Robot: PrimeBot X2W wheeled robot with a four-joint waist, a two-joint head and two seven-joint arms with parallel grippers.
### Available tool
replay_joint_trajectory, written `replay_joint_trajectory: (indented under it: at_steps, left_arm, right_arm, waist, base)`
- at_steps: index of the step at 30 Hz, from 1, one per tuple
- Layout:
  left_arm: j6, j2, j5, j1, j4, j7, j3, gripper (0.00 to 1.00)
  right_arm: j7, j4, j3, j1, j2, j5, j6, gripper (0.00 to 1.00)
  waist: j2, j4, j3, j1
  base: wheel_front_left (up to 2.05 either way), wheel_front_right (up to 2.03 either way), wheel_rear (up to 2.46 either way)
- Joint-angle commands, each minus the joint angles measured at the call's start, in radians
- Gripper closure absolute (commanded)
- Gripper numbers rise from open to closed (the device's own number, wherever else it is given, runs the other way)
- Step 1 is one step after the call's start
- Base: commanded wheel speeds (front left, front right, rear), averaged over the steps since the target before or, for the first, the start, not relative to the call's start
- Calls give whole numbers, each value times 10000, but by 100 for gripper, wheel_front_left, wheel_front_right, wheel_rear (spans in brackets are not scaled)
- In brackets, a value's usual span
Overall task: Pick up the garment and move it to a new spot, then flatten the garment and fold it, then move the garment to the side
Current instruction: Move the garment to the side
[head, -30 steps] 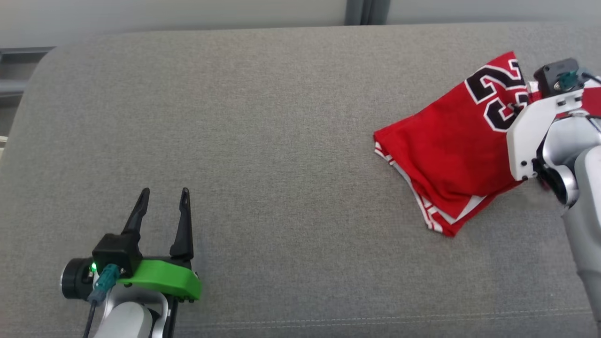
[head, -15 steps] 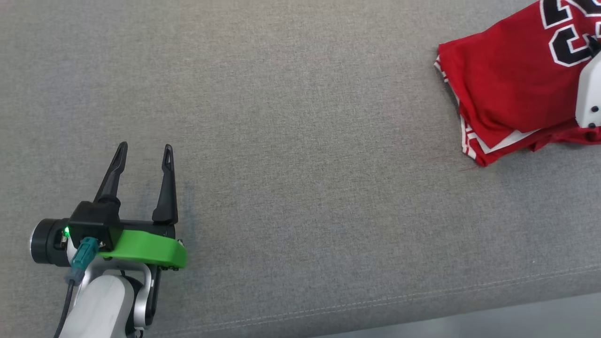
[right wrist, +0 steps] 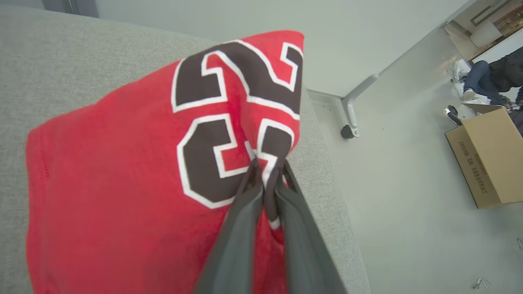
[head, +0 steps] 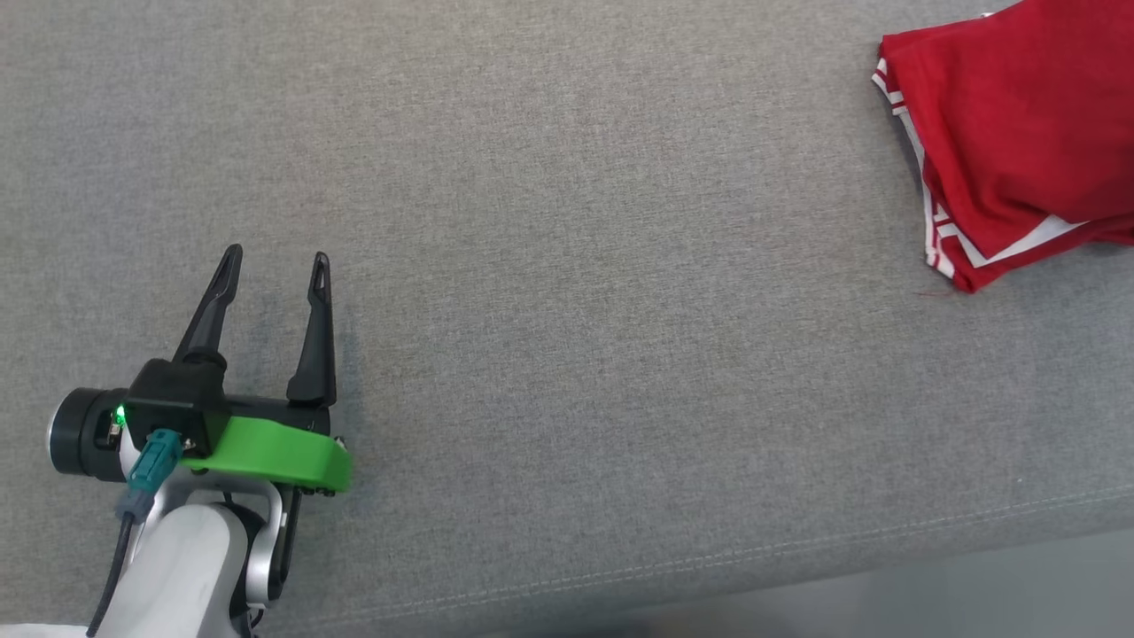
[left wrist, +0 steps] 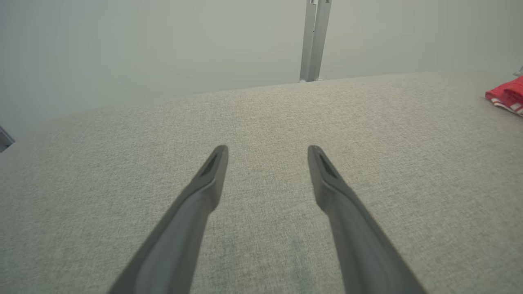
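One grey fabric surface [head: 567, 266]; left gripper [head: 275, 257] spread, right gripper [right wrist: 269, 167] clamped on garment [right wrist: 122, 171]; cardboard box [right wrist: 482, 159], possibly a person [right wrist: 486, 79], beyond.

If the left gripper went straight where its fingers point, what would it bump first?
Probably just the grey cushion; the left gripper aims low over it. The red garment lies off to the side.

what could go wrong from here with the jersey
1. The right gripper pinches only a small bunch of the jersey, so pulling may undo the fold.
2. The jersey lies close to the cushion edge; it could slip to the floor.
3. The left gripper is open and far off, unable to steady the cloth.
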Motion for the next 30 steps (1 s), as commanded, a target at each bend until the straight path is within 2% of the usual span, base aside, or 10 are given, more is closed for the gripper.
replay_joint_trajectory:
  at_steps: [1,8,12,13,14,18,23,26,30]
  left_arm:
    - [-44,85,52,-197,-56,38,3,0]
    - [-88,54,98,-405,-112,76,-148,0]
    - [-94,67,105,-475,-86,47,-187,0]
    - [-94,72,110,-486,-77,43,-199,0]
    - [-86,82,112,-487,-77,34,-201,0]
    - [-61,125,152,-502,-131,17,-248,0]
    - [-72,69,113,-492,-137,-163,-256,0]
    - [60,11,-77,-310,-56,-82,-156,0]
    - [95,-155,-444,-95,-97,-211,66,0]
  right_arm:
    - [-201,187,-67,-164,-157,-363,-17,100]
    - [-1068,1620,-628,-270,-765,-1402,-18,100]
    - [-1769,2290,-1137,-198,-790,-1873,-18,100]
    - [-1947,2446,-1223,-164,-775,-1963,-18,80]
    - [-2093,2622,-1260,-109,-696,-1967,-18,0]
    - [-2622,3151,-1551,-98,-816,-2310,-18,0]
    - [-3465,3381,-1781,-159,-496,-2395,-17,0]
    - [-4085,3350,-1903,-336,62,-1717,-17,0]
    - [-4743,3132,-1676,-276,401,-1070,-18,0]
  waist:
    - [-1,216,210,-1]
    - [-1,698,558,-1]
    - [-1,914,675,-1]
    - [-1,963,693,-1]
    - [-1,998,703,-1]
    - [-1,1091,725,-1]
    - [-1,1122,482,-1]
    - [-1,1044,208,-1]
    - [-1,915,-143,-1]
  base:
    - [0,0,0]
    - [0,0,0]
    - [0,0,0]
    - [0,0,0]
    - [0,0,0]
    - [0,0,0]
    - [0,0,0]
    - [0,0,0]
    - [0,0,0]
